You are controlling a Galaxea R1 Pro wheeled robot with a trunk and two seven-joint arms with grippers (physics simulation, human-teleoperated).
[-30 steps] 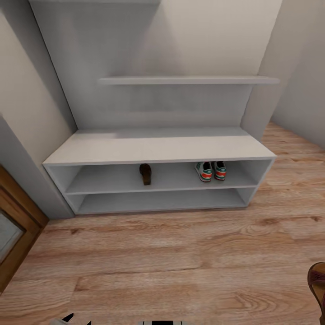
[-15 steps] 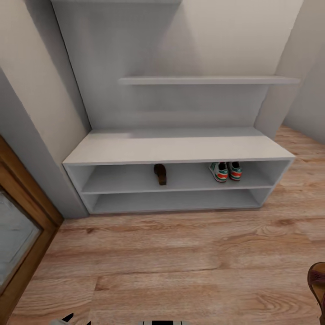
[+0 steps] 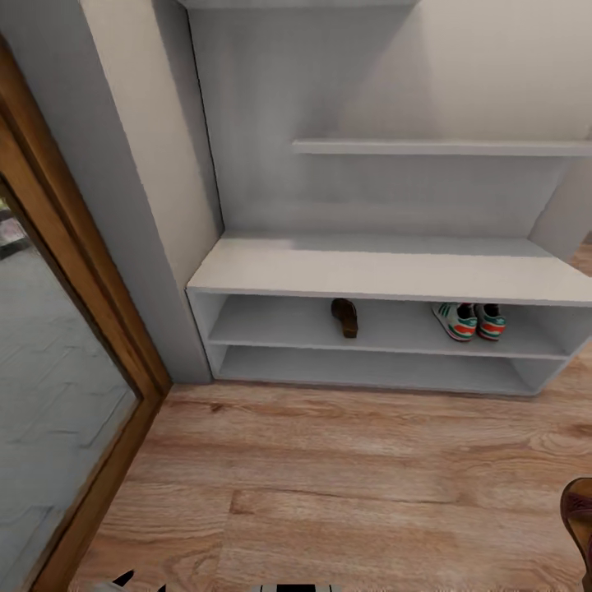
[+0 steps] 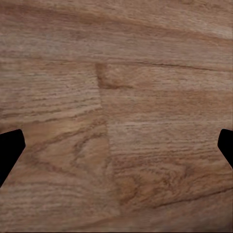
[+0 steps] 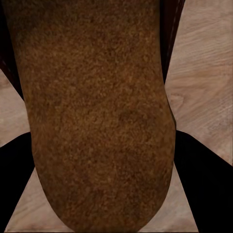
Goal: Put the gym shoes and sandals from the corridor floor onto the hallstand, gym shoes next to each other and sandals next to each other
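One sandal (image 5: 97, 111) is sitting clenched between the right tool (image 5: 104, 160) fingers, its tan sole facing the wrist camera; its edge is poking in at the head view's lower right corner (image 3: 580, 518). Left tool (image 4: 116, 150) is hanging released and empty, fingers spread wide over bare corridor floor (image 4: 116, 73). Farther out, the hallstand (image 3: 386, 275) is holding the other sandal (image 3: 344, 316) mid upper slot and both gym shoes (image 3: 470, 321) touching side by side toward its right. Whole head view is sliding versus a second ago: rack drifting right, wood-framed door (image 3: 74, 345) coming in at left. That is the camera turning, the shoes are not moving. Judging: last sandal in hand, needing placement beside its mate.
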